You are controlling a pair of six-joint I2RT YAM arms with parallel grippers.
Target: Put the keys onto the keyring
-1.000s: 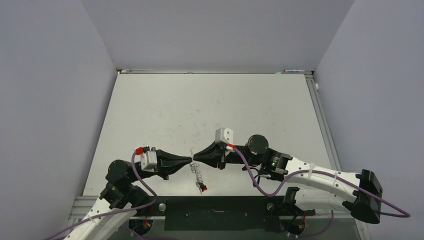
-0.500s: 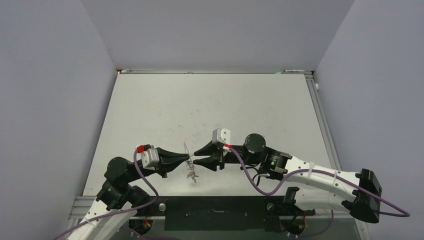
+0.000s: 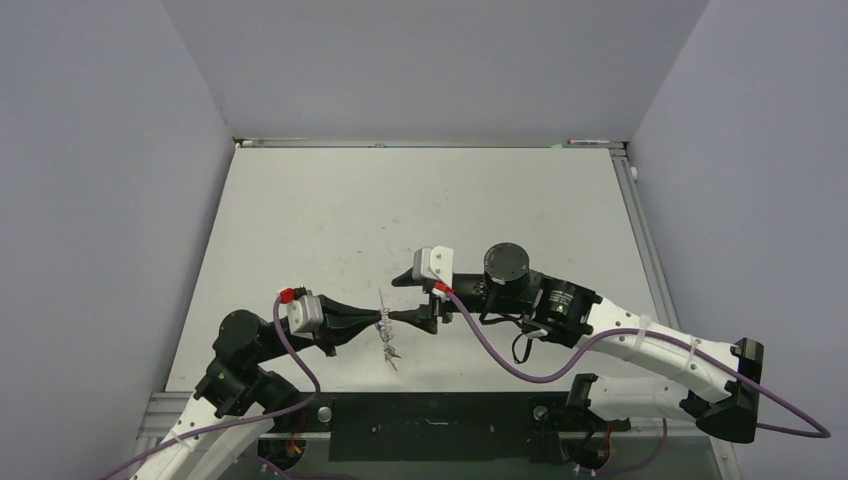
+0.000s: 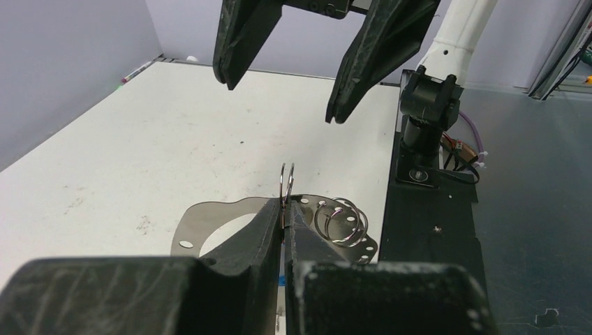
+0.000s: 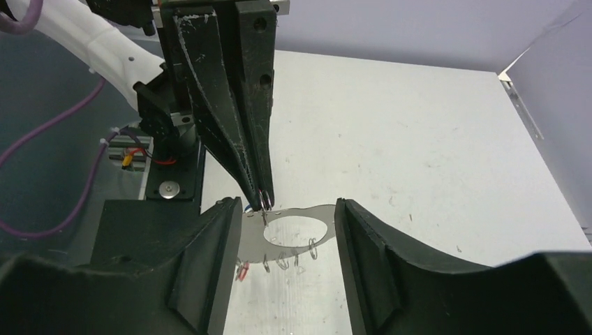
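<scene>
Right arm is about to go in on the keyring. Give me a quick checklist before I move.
1. Left gripper shut on a split ring of the keyring: ok.
2. Right gripper open and empty: ok.
3. Keyring lined up with the gap between the right fingers: ok.
4. Red tag showing at the keyring's lower edge: ok.
5. The other two keys attached: cannot tell.
6. Keyring clear of the table: ok.
</scene>
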